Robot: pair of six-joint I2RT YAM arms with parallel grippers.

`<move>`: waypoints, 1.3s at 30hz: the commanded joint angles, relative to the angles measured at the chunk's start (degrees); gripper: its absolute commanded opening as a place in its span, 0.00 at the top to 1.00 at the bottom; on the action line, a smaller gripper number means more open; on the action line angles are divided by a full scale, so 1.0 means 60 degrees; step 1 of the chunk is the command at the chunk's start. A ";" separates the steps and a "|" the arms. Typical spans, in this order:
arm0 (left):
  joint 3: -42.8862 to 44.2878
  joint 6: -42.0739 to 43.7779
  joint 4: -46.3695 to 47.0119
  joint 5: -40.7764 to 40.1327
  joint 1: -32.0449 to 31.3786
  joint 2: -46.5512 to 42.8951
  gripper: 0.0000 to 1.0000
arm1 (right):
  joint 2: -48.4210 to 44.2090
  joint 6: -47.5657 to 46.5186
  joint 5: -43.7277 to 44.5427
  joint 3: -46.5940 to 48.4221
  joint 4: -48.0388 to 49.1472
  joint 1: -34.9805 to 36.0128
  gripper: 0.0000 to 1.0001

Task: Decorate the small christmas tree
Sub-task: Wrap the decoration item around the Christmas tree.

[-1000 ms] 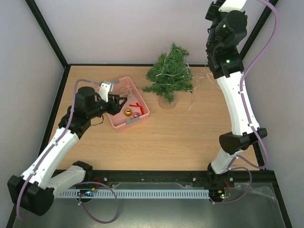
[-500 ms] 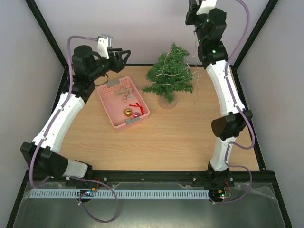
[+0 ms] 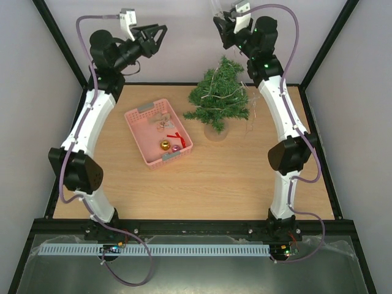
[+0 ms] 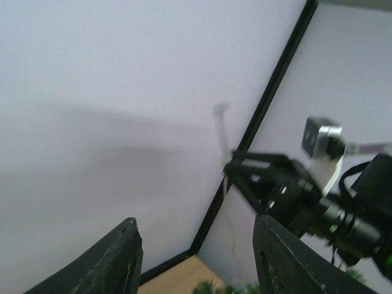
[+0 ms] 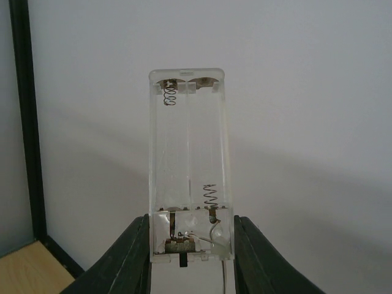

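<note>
1. The right claw (image 5: 190,225) is clenching the lower end of a clear plastic oblong battery case (image 5: 188,147); both empty spring bays are showing.
2. The case's long axis is running straight out from between the fingers, in line with the claw, with the free end pointing away from the wrist.
3. The left claw (image 3: 160,33) is gaping released, with nothing between its fingers (image 4: 119,260).
4. The small dark green bristly christmas tree (image 3: 219,101) is standing upright on the light wooden table (image 3: 245,177) toward the far edge, just beside a pink plastic basket (image 3: 139,111) lying at its 9 o'clock.
5. A thin pale string (image 3: 211,86) is running through the tree's branches. I cannot tell whether it joins the case.
6. Key relation: in the top view the tree is lying at 6 o'clock from the right claw, under it and well apart, since both claws are hanging high near the back wall.
7. The left claw is sitting at 9 o'clock from the right claw and facing it. The tree is at about 4 o'clock from it.
8. The right claw is looking nearer the tree, so setting the case down by the tree is likely falling to it, or else a hand-across to the left.
</note>
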 commanded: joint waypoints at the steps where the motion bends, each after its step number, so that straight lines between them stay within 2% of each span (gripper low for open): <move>1: 0.1478 -0.1639 0.1573 0.0944 -0.0021 0.1066 0.49 | 0.0000 -0.2059 -0.0346 0.0226 -0.0812 0.0272 0.81; 5: 0.2910 -0.2660 0.1809 0.1283 -0.0094 0.2217 0.48 | 0.0024 -0.3756 0.0667 0.0229 -0.1478 0.0717 0.81; 11: 0.3480 -0.2205 0.1486 0.0992 -0.0389 0.2662 0.44 | 0.0020 -0.4995 0.1092 0.0248 -0.2117 0.1065 0.81; 20: 0.3548 -0.2001 0.1240 0.0955 -0.0476 0.3143 0.46 | -0.0200 -0.5313 0.0819 0.0176 -0.2318 0.1374 0.81; 31: 0.3703 -0.2685 0.1547 0.1003 -0.0475 0.3620 0.49 | -0.0268 -0.5600 0.0701 0.0087 -0.2431 0.1619 0.81; 36: 0.3807 -0.3387 0.2023 0.1107 -0.0464 0.3952 0.59 | -0.0311 -0.5660 0.0488 0.0083 -0.2457 0.1627 0.81; 39: 0.3831 -0.3896 0.2508 0.1249 -0.0469 0.4164 0.61 | -0.0339 -0.5649 0.0398 0.0097 -0.2423 0.1634 0.81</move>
